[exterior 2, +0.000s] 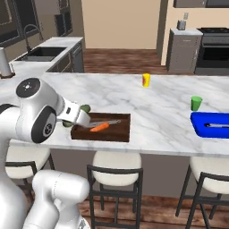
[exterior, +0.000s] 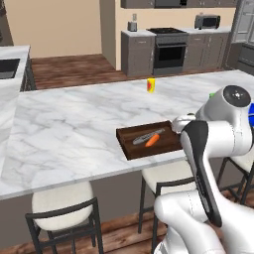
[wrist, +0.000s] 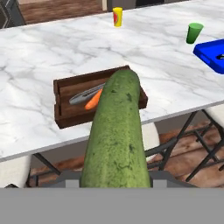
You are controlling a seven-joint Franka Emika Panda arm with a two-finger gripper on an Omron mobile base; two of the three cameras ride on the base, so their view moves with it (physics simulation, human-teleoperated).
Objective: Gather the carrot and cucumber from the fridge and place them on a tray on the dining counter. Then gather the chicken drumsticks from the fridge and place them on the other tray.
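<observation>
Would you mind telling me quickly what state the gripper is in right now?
Gripper: closed on the cucumber, carried just short of the wooden tray.

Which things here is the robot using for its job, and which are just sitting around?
For the job:
- cucumber, held in the gripper
- carrot, on the brown tray
- blue tray

Just sitting:
- yellow cup
- green cup
- stools
</observation>
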